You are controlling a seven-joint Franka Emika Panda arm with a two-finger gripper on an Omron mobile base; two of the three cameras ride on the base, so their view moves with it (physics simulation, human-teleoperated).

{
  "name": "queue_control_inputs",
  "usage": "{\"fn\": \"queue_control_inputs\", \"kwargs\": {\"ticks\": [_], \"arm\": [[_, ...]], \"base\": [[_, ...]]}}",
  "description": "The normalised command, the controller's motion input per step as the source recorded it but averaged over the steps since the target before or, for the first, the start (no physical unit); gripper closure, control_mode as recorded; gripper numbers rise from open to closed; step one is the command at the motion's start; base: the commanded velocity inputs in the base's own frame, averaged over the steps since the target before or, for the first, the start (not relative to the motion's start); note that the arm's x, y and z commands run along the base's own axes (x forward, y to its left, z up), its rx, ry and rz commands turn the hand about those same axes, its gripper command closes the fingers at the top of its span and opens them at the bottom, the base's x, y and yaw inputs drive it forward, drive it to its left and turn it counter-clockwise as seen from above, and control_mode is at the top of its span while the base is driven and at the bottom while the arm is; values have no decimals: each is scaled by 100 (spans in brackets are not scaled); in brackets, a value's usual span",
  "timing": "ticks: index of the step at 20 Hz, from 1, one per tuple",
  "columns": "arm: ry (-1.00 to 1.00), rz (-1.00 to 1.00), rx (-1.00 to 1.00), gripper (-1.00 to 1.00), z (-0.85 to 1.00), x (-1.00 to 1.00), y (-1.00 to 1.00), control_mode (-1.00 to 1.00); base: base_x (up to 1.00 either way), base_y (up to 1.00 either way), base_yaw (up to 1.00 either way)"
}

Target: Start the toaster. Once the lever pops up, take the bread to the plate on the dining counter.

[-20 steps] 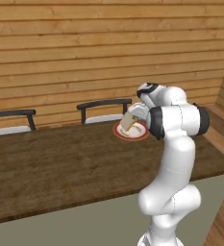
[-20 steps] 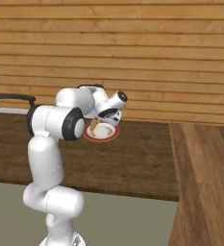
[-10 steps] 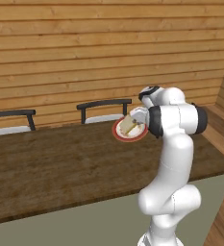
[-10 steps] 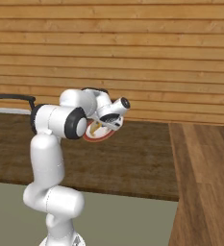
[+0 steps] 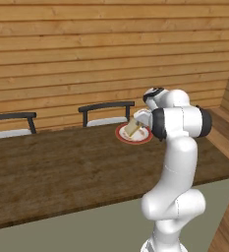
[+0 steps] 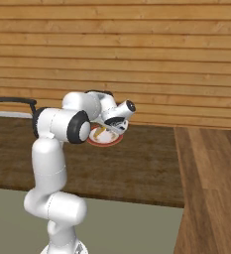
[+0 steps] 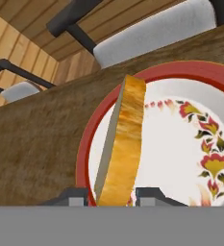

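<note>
Gripper (image 7: 112, 198) poised low over the plate (image 7: 200, 120), finger tips standing just either side of the bread (image 7: 124, 144); from the hand view, cannot tell whether still pinching the slice or already parted from it. Bread standing on edge, crust toward the camera, lower end down on the white of the plate near the red rim. In the left base view, gripper (image 5: 138, 119) reaching over the plate (image 5: 134, 134) with the bread (image 5: 131, 129) tilted beneath it; in the right base view, same reach from the other side, gripper (image 6: 112, 125) above the plate (image 6: 104, 136).

Judged nearly finished: toasting and carrying evidently behind, only letting go, letting the slice settle flat, and pulling clear left.

Plate resting on the dining counter (image 5: 57, 167), dark wood grain, grey-green base below. Two grey-seated chairs (image 5: 106, 112) drawn up along the far side. Horizontal wooden planks (image 6: 137, 54) as wall behind.
</note>
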Motion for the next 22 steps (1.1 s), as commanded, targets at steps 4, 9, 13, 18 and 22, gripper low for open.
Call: {"fn": "queue_control_inputs", "kwargs": {"ticks": [4, 9, 13, 18, 22], "arm": [[2, 0, -2, -100, 1, 0, 0, -100], [0, -1, -3, -100, 15, 0, 0, -100], [0, -1, -10, -100, 45, 0, 0, -100], [0, 0, -14, -100, 36, -3, 0, -100], [0, 0, -21, -100, 57, -7, 0, -100]], "base": [[0, 0, 0], [0, 0, 0], [0, 0, 0], [0, 0, 0], [0, 0, 0]]}}
